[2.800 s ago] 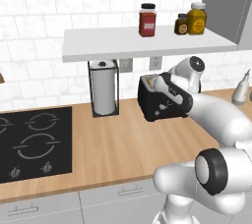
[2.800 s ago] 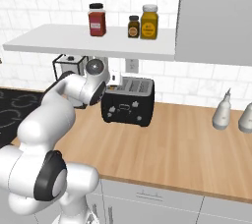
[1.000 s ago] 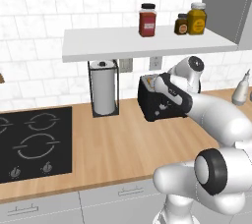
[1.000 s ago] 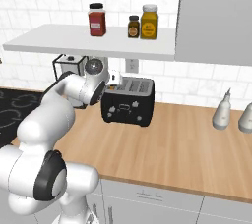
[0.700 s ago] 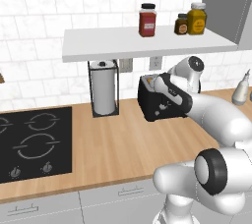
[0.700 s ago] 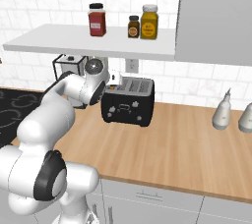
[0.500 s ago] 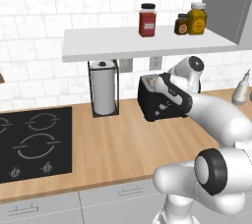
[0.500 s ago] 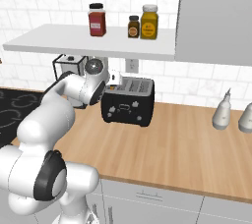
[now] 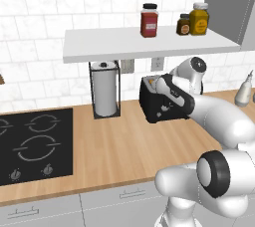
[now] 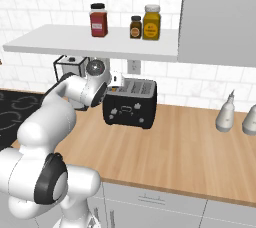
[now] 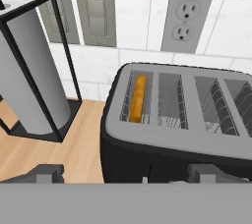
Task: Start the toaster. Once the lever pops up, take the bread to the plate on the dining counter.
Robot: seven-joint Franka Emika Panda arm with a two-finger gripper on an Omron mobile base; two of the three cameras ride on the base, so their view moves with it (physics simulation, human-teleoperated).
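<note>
Toaster: black, boxy, grey slotted top; stands on the wooden counter against the tiled wall, just beside the paper-towel holder and below a wall outlet.

Contents of toaster: four slots visible from the hand view. The far-left slot holds the bread, seen edge-on as a tan-orange strip sunk inside the slot. The other three slots show bare wire guides only.

Gripper: poised above the toaster's front upper edge, on the arm reaching across from the base. Fingers spread wide, one tip towards each side of the toaster's front, holding nothing.

Shelf above: one red-filled jar, one small dark jar, one amber jar. Contents cannot be told beyond colour.

Other counter items: black hob at the left; two pale bottles close together to the right.

Step in hand, by judgement: bread loaded and sitting low, so the toaster is either about to be started or running; the lever cannot be made out in these views. Lifting the slice is not yet done.

Next move calls for: if unstarted, pressing the lever down at the toaster's front; otherwise holding off until the pop, then lowering the open fingers astride the far-left slot to pinch the slice by its top edge.
</note>
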